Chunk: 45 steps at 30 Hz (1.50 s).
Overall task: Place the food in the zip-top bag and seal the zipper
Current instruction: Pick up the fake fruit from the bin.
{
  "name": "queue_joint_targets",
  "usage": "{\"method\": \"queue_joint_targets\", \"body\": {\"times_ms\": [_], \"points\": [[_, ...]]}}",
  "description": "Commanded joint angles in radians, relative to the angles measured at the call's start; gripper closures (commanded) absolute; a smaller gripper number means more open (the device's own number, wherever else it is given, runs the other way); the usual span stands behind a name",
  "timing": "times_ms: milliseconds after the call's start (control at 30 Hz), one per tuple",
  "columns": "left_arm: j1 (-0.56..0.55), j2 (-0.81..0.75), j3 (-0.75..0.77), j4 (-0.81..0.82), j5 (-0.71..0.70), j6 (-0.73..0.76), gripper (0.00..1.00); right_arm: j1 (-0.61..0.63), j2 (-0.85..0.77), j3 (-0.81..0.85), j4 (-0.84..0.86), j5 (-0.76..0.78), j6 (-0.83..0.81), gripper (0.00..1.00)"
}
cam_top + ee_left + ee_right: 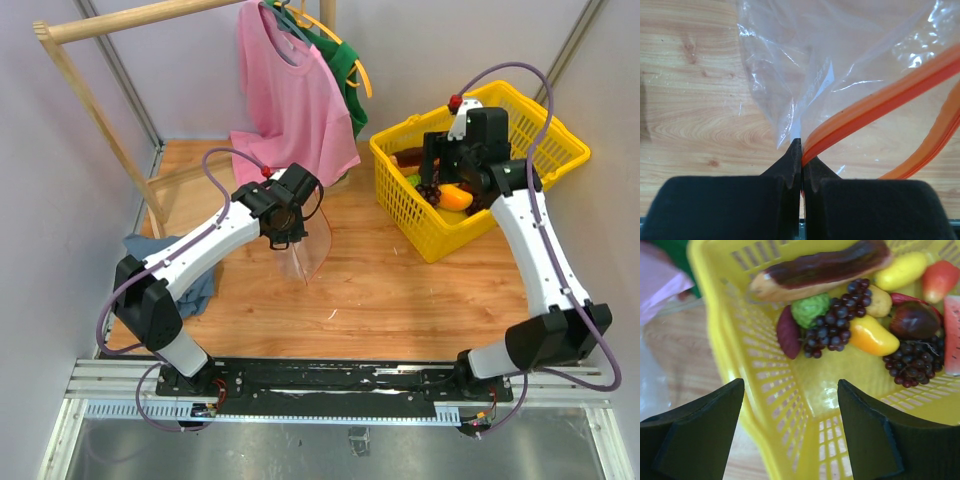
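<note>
The clear zip-top bag (pixel 306 256) hangs from my left gripper (pixel 285 238) above the wooden table. In the left wrist view that gripper (pixel 801 150) is shut on the bag (pixel 790 60) at its edge, right where the red-orange zipper (pixel 880 102) begins. The bag's mouth gapes, with a second strip at the right. My right gripper (pixel 790 390) stands open over the near corner of the yellow basket (pixel 765 375), holding nothing. The food lies in the basket: dark purple grapes (pixel 832 322), an orange-yellow fruit (pixel 872 335), a green piece (pixel 810 309), a dark red piece (pixel 788 332) and a watermelon slice (pixel 952 335).
The basket (pixel 545 135) stands at the right rear of the table. It also holds a long brown éclair-like toy (pixel 825 267). A pink shirt (pixel 290 95) and a green garment (pixel 345 70) hang from a wooden rack (pixel 85 110). A blue cloth (pixel 190 280) lies at the left.
</note>
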Motion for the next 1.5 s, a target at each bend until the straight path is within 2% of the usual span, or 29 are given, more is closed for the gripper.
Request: {"method": "queue_joint_targets", "body": {"times_ms": [0,300,533,733,867,967,1100,1367,1467], "points": [[-0.004,-0.005,0.027,0.001,-0.024,-0.003,1.00,-0.093,0.111,0.042,0.011,0.019,0.071,0.23],[-0.004,0.006,0.035,0.008,-0.017,0.013,1.00,-0.140,0.358,0.005,0.166,0.036,0.221,0.19],[-0.004,0.016,0.031,0.022,0.010,0.028,1.00,-0.152,0.525,-0.044,0.326,0.026,0.303,0.21],[-0.004,0.017,0.030,0.026,0.009,0.039,1.00,-0.169,0.632,-0.047,0.383,-0.054,0.296,0.39],[-0.004,0.013,0.025,0.028,0.013,0.039,1.00,-0.181,0.651,-0.077,0.400,-0.047,0.297,0.46],[-0.003,0.012,0.021,0.034,0.018,0.040,1.00,-0.191,0.657,-0.087,0.388,-0.068,0.285,0.63],[-0.003,0.007,0.022,0.026,0.013,0.040,1.00,-0.198,0.586,-0.129,0.399,-0.093,0.251,0.82],[-0.003,-0.002,0.026,0.009,0.000,0.040,1.00,-0.198,0.394,-0.171,0.386,-0.109,0.190,0.98],[-0.003,-0.008,0.027,0.004,-0.001,0.036,1.00,-0.198,0.321,-0.201,0.394,-0.088,0.176,0.99]]}}
